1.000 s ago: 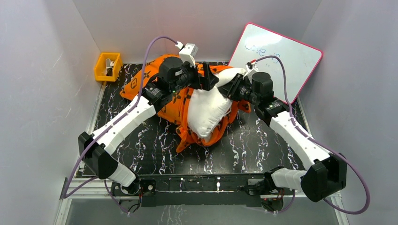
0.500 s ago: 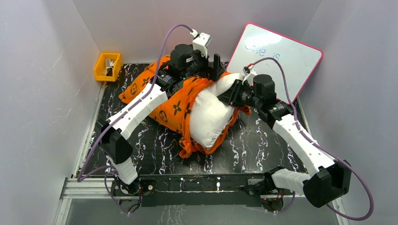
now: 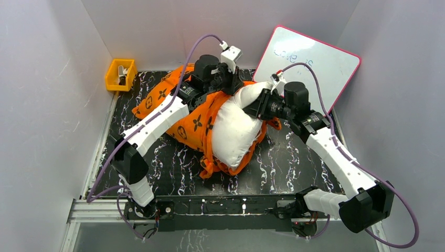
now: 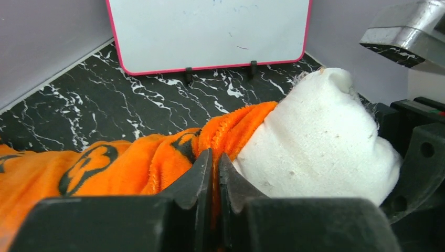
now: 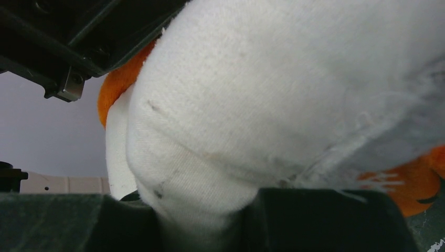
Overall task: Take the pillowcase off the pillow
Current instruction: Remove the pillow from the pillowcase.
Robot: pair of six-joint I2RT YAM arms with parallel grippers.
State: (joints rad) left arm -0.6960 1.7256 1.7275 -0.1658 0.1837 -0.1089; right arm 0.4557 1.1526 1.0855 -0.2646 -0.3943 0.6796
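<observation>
The white pillow [image 3: 233, 131] lies mid-table, half out of the orange pillowcase [image 3: 183, 118] with black motifs, which still wraps its left side and near end. My left gripper [image 3: 234, 83] is at the far edge of the pile, shut on the pillowcase's orange rim [image 4: 231, 134] right beside the bare pillow [image 4: 320, 142]. My right gripper [image 3: 253, 105] is shut on the pillow's far right corner; white cloth [image 5: 210, 205] bulges out between its jaws and fills the right wrist view.
A pink-framed whiteboard [image 3: 309, 65] leans against the back right wall, close behind the right arm. A yellow bin [image 3: 120, 74] stands at the far left corner. Grey walls enclose the black marble table [image 3: 294, 168] on three sides.
My left arm swung right and toward the back over the pillowcase, then its wide-open jaws closed on the orange rim. The right gripper kept its hold on the pillow corner and barely shifted.
</observation>
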